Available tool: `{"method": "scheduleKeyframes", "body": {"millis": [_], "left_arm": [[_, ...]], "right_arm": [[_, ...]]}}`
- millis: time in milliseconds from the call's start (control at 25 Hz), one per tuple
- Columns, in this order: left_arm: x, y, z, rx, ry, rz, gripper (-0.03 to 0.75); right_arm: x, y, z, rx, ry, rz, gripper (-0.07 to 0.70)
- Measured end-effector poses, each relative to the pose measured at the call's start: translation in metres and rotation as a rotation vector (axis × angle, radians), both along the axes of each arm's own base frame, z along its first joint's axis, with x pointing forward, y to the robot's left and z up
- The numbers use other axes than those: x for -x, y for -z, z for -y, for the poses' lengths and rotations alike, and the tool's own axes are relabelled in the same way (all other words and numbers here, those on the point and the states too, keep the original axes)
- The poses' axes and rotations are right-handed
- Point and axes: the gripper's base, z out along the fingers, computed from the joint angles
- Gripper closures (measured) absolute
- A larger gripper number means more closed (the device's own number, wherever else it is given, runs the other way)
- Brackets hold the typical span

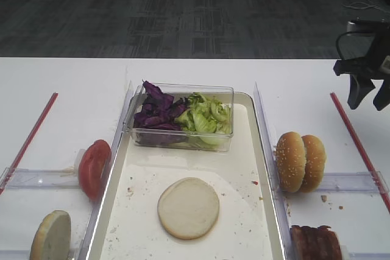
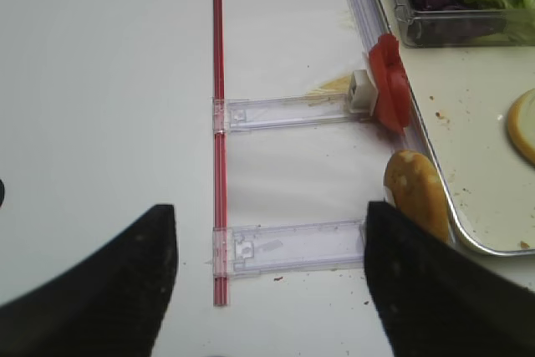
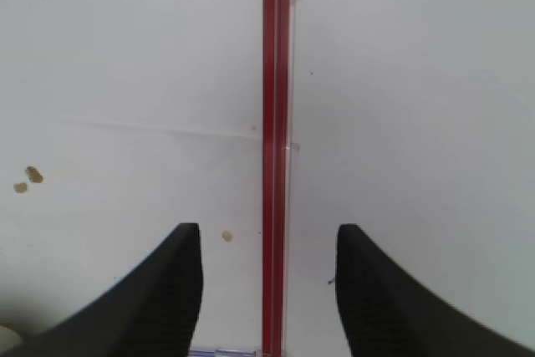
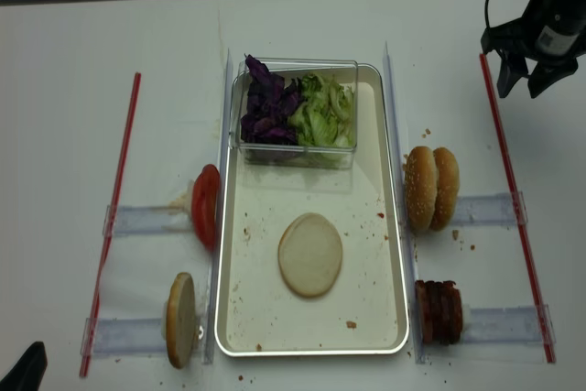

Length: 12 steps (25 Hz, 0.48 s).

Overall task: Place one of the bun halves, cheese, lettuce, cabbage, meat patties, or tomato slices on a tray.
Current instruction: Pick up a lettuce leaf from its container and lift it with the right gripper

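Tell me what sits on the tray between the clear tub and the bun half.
Nothing but crumbs: between the tub and the bun half, the tray is bare in both high views.

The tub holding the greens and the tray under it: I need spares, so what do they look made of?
The tub looks like clear rigid plastic: the cabbage and lettuce show through its glossy walls. The tray is cream-white and smooth with a shiny silvery rim, probably enamelled or coated metal, though moulded plastic is possible.
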Motion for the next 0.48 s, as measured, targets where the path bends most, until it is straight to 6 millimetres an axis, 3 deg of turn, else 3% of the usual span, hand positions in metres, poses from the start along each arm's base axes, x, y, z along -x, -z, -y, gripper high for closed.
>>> {"method": "scheduleKeyframes", "body": {"millis": [240,320,480], "left_arm": [[0.0,0.0,0.0,0.0,0.0,0.0,0.241],[0.0,0.0,0.0,0.0,0.0,0.0,0.241],[0.0,0.0,0.0,0.0,0.0,0.0,0.241]], "right_arm": [[-0.008,-0.013,-0.013,-0.05,-0.004,0.037,0.221],[-0.011,-0.019,-0.028,-0.052,-0.041,0.052,0.221],[-0.014,-0.03,-0.079,-0.068,-0.129,0.081,0.221]]}}
